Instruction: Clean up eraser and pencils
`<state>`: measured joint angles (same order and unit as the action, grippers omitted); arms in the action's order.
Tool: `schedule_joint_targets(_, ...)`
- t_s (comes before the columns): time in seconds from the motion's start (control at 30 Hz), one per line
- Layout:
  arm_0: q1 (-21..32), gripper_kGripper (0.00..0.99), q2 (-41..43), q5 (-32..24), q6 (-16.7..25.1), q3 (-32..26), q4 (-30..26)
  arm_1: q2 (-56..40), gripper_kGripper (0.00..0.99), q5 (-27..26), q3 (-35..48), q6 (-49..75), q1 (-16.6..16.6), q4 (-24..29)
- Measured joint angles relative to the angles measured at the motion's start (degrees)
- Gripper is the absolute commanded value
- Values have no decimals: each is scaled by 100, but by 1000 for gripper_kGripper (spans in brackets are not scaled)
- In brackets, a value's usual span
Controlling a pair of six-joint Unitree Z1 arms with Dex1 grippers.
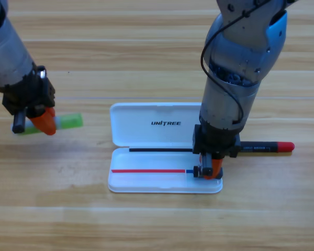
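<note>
The right gripper points down into the lower right corner of the open white plastic case; its jaws hide their own gap, and the small eraser cannot be seen (perhaps beneath them). The left gripper holds the smooth lime-green and whitish pencil above the wooden worktop. The slim black pencil with a red end lies just right of the case.

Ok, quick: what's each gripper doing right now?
Left gripper: holding the lime-green and whitish pencil.
Right gripper: low inside the white plastic case, cannot be told.
</note>
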<state>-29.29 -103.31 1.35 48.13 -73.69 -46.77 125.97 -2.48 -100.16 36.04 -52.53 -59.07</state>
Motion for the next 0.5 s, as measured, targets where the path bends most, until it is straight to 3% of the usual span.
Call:
schedule_joint_targets(0.2,0,0,31,0,11,3,-48,2,0,0,-21,0,-4,0)
schedule_joint_targets(0.23,0,0,31,0,11,5,-48,4,132,0,-21,0,-4,0)
schedule_joint_targets(0.33,0,0,31,0,14,10,-48,5,764,0,-21,-31,-5,0)
schedule_joint_targets(0.37,0,0,31,0,14,10,-48,5,871,0,-21,-67,-5,0)
schedule_joint_targets(0.5,0,0,32,0,14,10,-48,5,907,0,-32,-181,-5,0)
